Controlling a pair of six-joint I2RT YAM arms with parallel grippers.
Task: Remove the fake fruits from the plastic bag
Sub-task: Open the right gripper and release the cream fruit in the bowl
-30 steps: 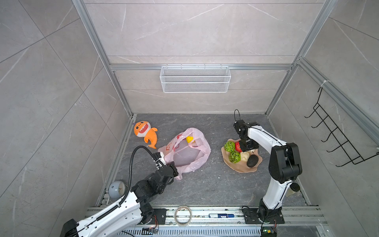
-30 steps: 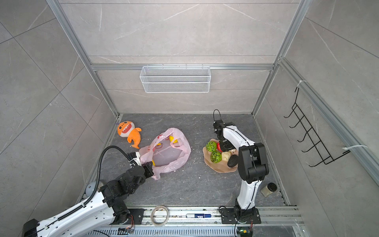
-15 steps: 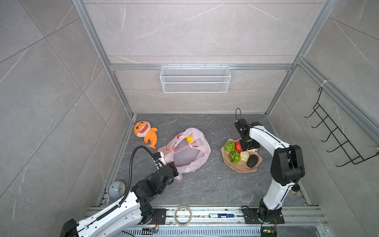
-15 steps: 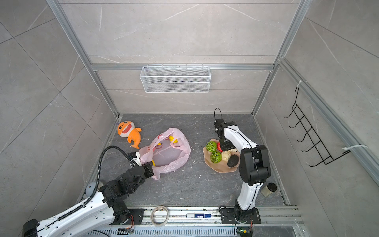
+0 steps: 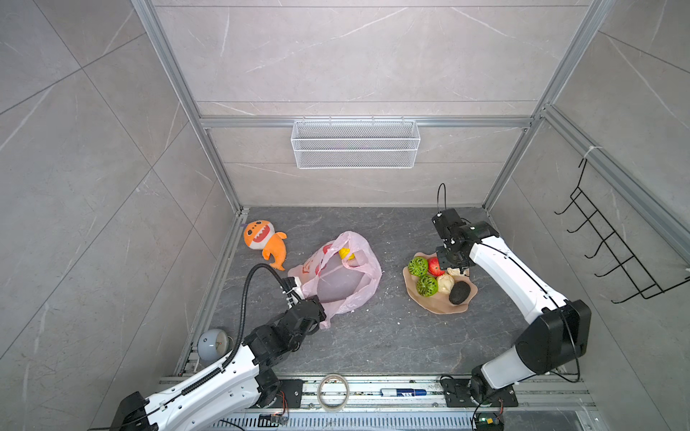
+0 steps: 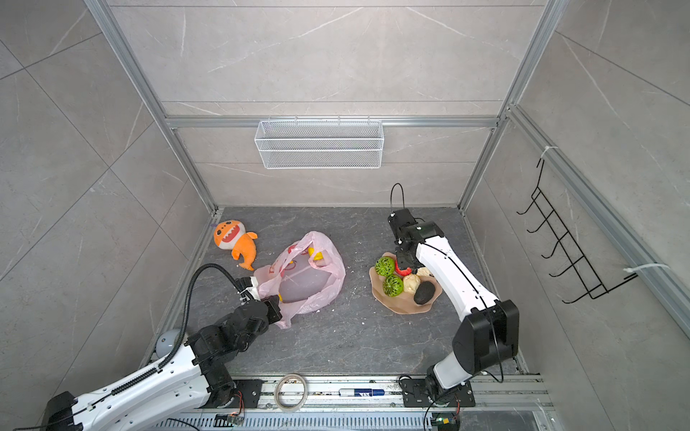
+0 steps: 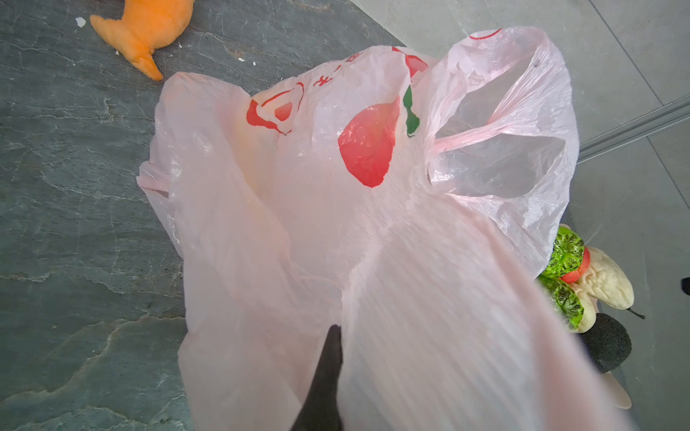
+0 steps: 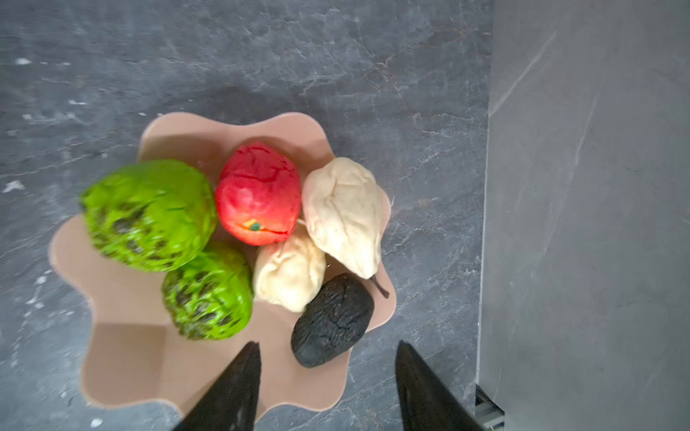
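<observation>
Bright, even, diffuse light in both top views, faint soft shadow beside the peach bowl [image 5: 437,304], wide-angle stretch growing away from the bowl, in wrist views green ball [image 8: 149,214] in the bowl motion-blurred, plastic bag [image 7: 298,186] nearest the lens smeared

Scalloped bowl [image 8: 130,358] | contained: two green balls [image 8: 149,214], red apple [image 8: 258,197], two cream pieces [image 8: 345,216], dark avocado [image 8: 332,319] | right gripper [image 8: 328,343] is held parted.

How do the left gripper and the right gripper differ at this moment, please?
The left gripper is shut on the plastic bag, while the right gripper stands open, holding nothing. The left gripper is at the bag's near edge; the right gripper hangs over the peach bowl of fake fruits. Both have black fingers.
</observation>
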